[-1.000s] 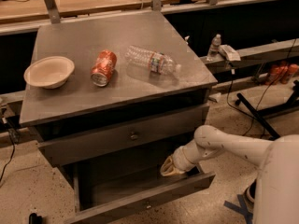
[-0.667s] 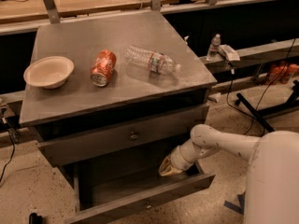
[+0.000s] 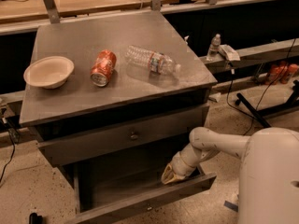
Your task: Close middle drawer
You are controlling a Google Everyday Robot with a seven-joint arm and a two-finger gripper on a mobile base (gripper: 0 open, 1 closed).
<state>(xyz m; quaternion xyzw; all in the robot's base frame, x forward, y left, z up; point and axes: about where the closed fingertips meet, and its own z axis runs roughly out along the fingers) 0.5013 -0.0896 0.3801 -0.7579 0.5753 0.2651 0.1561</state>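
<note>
The middle drawer (image 3: 140, 203) is pulled far out below the top drawer (image 3: 117, 141). Its long low front runs from lower left to right, with a small knob at its centre. My gripper (image 3: 171, 175) reaches down from the white arm (image 3: 210, 146) into the open drawer's right part. It sits just behind the drawer front, at or against its inner side. The lowest drawer is hidden.
On the grey cabinet top (image 3: 117, 27) lie a white bowl (image 3: 48, 71), an orange soda can (image 3: 103, 67) on its side and a clear plastic bottle (image 3: 153, 61). My white base (image 3: 271, 176) stands at the right. A small bottle (image 3: 213, 46) stands on a shelf behind, with cables on the floor.
My arm has shifted slightly left and the gripper has sunk a little lower in the drawer. The drawer stays open about as far as before.
</note>
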